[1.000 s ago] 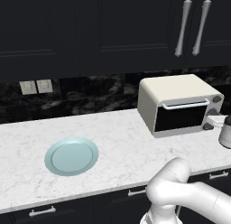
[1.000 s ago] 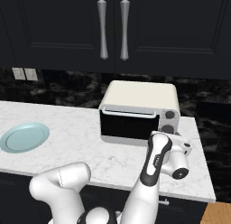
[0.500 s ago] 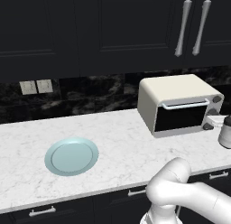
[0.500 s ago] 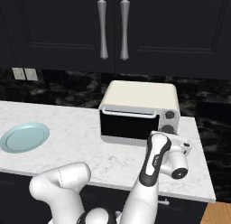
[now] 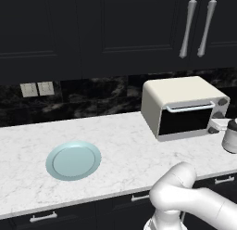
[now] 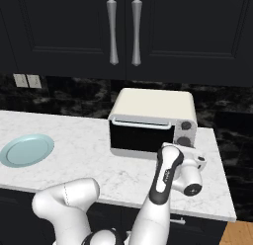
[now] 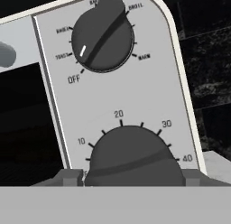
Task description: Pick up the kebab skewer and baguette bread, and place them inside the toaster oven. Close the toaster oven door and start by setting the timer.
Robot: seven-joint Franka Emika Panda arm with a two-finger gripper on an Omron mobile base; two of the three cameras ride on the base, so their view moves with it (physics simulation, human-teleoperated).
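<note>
We judge the timer step is in hand: the toaster oven [image 6: 153,123] stands on the counter [image 5: 125,155], its door [image 6: 141,136] closed. Our tool [image 7: 131,177] pinches the lower knob [image 7: 133,155]; next comes a twist past 10.

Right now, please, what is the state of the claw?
Claw: closed on the lower timer knob of the toaster oven, a finger at each side.
</note>
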